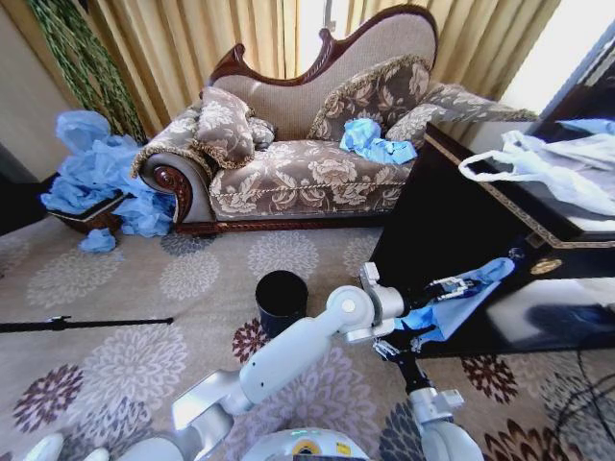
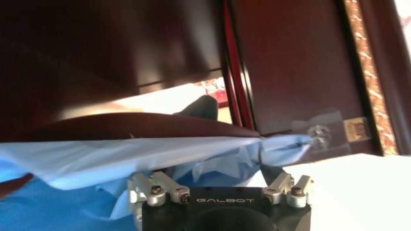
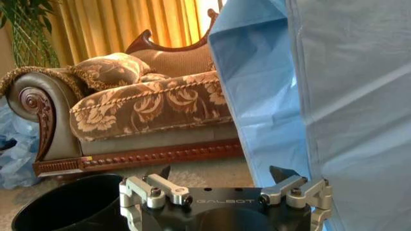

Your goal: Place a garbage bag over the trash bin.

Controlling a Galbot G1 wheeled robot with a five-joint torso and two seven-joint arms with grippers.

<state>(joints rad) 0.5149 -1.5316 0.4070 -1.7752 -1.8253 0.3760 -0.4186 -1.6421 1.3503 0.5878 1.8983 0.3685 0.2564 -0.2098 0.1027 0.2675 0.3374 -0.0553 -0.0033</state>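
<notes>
Both grippers work at the garbage bag (image 1: pixel 461 293), hanging from a hook on the dark cabinet (image 1: pixel 452 221): left gripper (image 1: pixel 465 291) and right gripper (image 1: pixel 459 284) stand spread around its film. A firm pinch is needed before it is carried to the trash bin (image 1: pixel 281 300) on the carpet (image 1: pixel 144 288).

Head view: high vantage, facing forward and down across the patterned carpet (image 1: pixel 115 317). Sofa (image 1: pixel 288 163) far at 12 o'clock, trash bin (image 1: pixel 281 300) near centre, dark cabinet (image 1: pixel 452 221) at 3 o'clock.

Left wrist view: close-range, looks past its own jaws at the garbage bag (image 2: pixel 128 159) and the cabinet front (image 2: pixel 289 72) just beyond.

Right wrist view: low, near the floor, faces the sofa (image 3: pixel 147 110); bin rim (image 3: pixel 64 202) close, bag film (image 3: pixel 321 96) very near the lens.

Shared: sofa and bin appear in head and right wrist views; the bag in all three; the cabinet in head and left wrist views.
</notes>
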